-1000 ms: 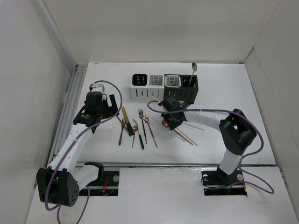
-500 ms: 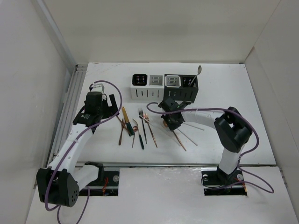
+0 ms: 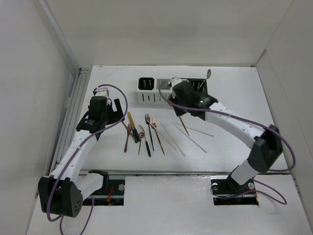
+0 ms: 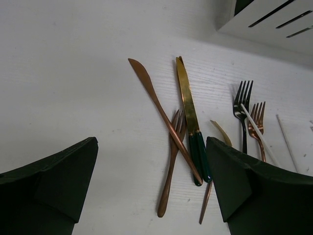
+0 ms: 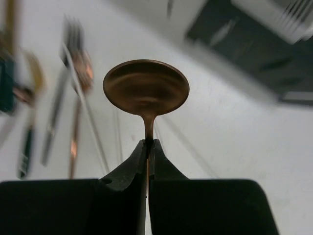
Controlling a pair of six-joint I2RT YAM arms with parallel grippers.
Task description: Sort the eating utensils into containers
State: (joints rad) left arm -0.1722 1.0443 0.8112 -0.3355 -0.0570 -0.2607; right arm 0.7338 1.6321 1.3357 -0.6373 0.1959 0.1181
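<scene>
My right gripper [image 5: 149,143] is shut on the neck of a copper spoon [image 5: 145,88], bowl beyond the fingertips, held in the air. In the top view that gripper [image 3: 180,110] hangs just in front of the containers [image 3: 146,91], a row of white, grey and black caddies; the spoon [image 3: 184,125] shows as a copper streak below it. A silver spoon [image 3: 208,74] stands in the right black caddy [image 3: 198,91]. My left gripper [image 4: 151,196] is open and empty above the table, beside a copper knife [image 4: 156,105], a gold green-handled knife [image 4: 188,105] and a copper fork [image 4: 171,166].
More utensils lie mid-table: a black fork [image 3: 149,129], a copper fork [image 3: 157,134] and white sticks [image 3: 193,142]. The left gripper [image 3: 115,107] sits left of this pile. White walls enclose the table on three sides. Purple cables loop over both arms.
My right gripper has risen from the table with the copper spoon and swung back toward the caddies. The left arm has not moved.
</scene>
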